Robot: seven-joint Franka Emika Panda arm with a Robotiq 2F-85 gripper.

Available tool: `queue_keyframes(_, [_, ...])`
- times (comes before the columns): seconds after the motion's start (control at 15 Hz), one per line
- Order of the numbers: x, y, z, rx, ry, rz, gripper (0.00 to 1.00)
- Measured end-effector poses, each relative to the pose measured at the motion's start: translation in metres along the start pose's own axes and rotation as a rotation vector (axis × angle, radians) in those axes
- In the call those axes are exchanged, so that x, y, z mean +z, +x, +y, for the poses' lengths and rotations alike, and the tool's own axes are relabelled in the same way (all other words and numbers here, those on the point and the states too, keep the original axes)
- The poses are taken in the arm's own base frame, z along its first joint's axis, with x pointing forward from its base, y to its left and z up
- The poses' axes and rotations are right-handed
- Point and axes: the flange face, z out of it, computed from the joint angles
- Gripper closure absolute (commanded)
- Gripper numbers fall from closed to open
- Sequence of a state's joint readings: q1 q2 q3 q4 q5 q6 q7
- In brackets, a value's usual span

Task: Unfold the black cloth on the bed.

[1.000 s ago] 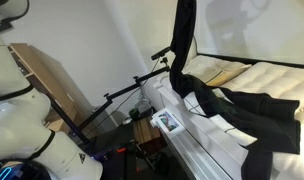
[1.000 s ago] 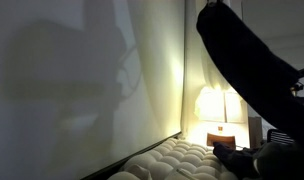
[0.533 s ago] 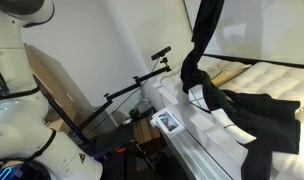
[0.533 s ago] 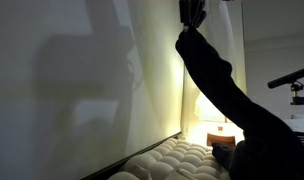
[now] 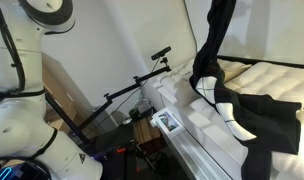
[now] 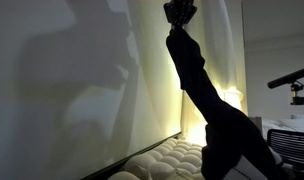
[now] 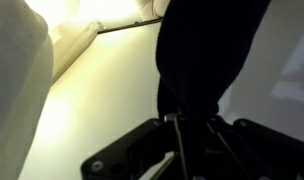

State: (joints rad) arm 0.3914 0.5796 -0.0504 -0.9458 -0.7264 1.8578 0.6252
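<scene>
Black cloth (image 6: pixel 195 80), soft and light, hangs from our gripper (image 6: pixel 179 12) clamped on its top end, tail bunched on the bed (image 5: pixel 277 72); we judge a hem corner the best hold.

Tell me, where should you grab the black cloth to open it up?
The pincer holds one end high, so the black cloth hangs like a rope. I'd pinch the far edge lying spread on the bed, coming straight down from above, since it rests flat there.
</scene>
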Motion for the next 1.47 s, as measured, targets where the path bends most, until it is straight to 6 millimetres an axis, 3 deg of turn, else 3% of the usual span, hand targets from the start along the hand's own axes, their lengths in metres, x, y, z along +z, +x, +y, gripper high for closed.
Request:
queue_keyframes(0.47, [0.007,0.013,-0.014,0.149,-0.111,0.125,0.94])
queue_keyframes(0.8, [-0.016,0.024,-0.018,0.256,-0.224,0.309,0.94])
queue_keyframes(1.0, [-0.04,0.04,0.003,0.321,-0.289,0.42,0.94])
queue_keyframes(1.2, [-0.059,0.056,0.04,0.412,-0.368,0.492,0.94])
queue_keyframes(1.33, [-0.062,0.06,0.066,0.477,-0.415,0.47,0.94])
queue_keyframes(1.47, [-0.058,0.06,0.079,0.51,-0.431,0.432,0.94])
